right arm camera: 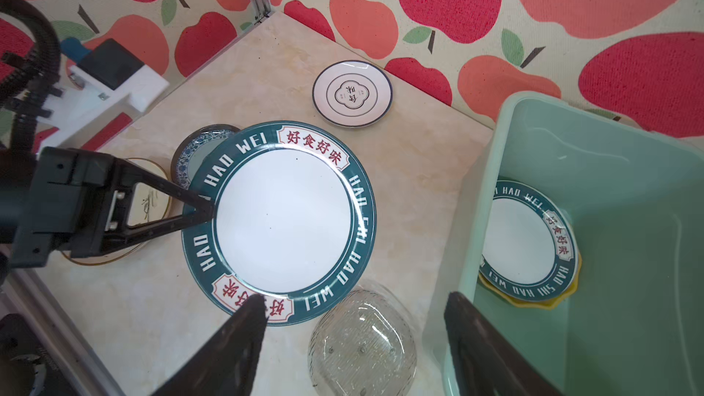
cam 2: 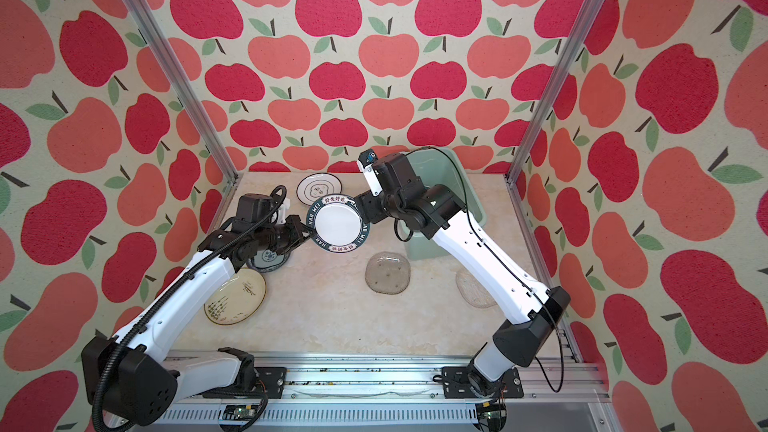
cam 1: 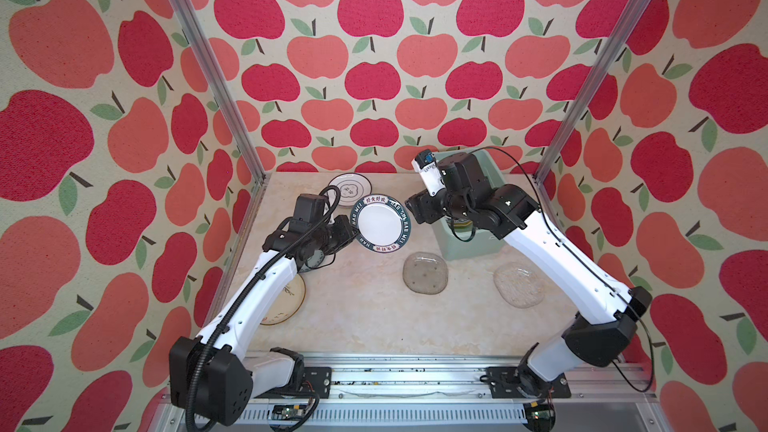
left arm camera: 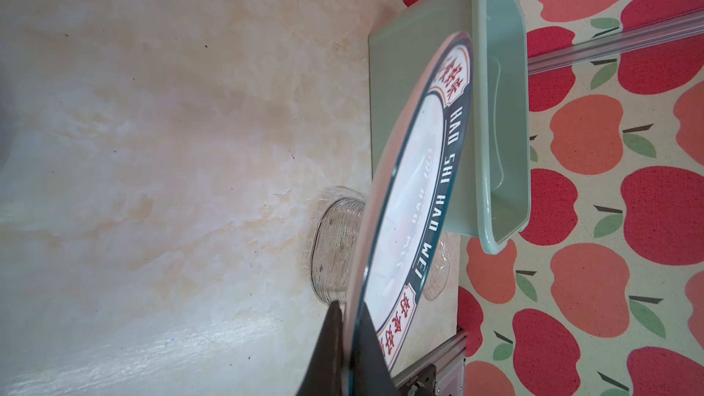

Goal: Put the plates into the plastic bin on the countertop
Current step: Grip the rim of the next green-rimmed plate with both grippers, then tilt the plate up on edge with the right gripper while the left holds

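The left pincer (left arm camera: 348, 303) is clamped on the rim of a teal-rimmed plate (right arm camera: 284, 219) lettered "HAO SHI HAO WEI", held over the counter (cam 1: 365, 317) near the plastic bin (right arm camera: 491, 169). The right pincer (right arm camera: 354, 299) stands apart, gripping nothing. The right wrist view alone shows clearly what the bin contains: a matching lettered plate (right arm camera: 527, 241) lying on a yellow plate (right arm camera: 548, 304).

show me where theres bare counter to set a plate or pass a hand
Widest bare patch: near middle of the countertop, bordered by the cream plate, the ridged glass plate and the front rail. Smaller: far strip between the small white plate and the plastic bin. Crowded: left side, blue-patterned plate beside the cream one, under the left gripper holding the lettered plate.
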Action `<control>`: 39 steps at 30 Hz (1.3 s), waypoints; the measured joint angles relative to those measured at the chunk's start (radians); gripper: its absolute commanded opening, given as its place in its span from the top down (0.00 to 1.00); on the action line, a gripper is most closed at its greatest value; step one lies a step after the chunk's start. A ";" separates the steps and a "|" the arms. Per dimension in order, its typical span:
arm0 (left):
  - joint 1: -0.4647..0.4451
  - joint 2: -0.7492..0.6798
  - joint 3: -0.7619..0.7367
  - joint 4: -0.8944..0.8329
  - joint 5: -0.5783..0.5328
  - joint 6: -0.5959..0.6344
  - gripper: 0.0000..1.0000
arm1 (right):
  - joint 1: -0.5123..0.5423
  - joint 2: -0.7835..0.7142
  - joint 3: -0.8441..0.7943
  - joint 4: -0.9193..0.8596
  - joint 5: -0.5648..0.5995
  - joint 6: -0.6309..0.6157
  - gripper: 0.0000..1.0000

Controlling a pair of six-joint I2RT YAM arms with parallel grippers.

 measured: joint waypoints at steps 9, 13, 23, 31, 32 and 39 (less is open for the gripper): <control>0.003 -0.076 0.051 -0.084 0.137 0.016 0.95 | -0.160 -0.143 -0.167 -0.004 -0.318 0.224 0.24; -0.005 -0.076 0.089 -0.084 0.181 0.007 0.95 | -0.219 -0.213 -0.274 0.037 -0.426 0.303 0.24; -0.042 -0.076 0.106 -0.059 0.217 -0.062 0.95 | -0.303 -0.289 -0.484 0.244 -0.682 0.488 0.28; -0.103 -0.076 0.106 0.001 0.188 -0.128 0.95 | -0.303 -0.288 -0.614 0.470 -0.794 0.658 0.38; -0.109 -0.076 0.106 0.006 0.181 -0.132 0.95 | -0.303 -0.287 -0.615 0.489 -0.798 0.669 0.40; -0.155 -0.076 0.106 0.052 0.113 -0.172 0.95 | -0.303 -0.285 -0.627 0.611 -0.808 0.746 0.54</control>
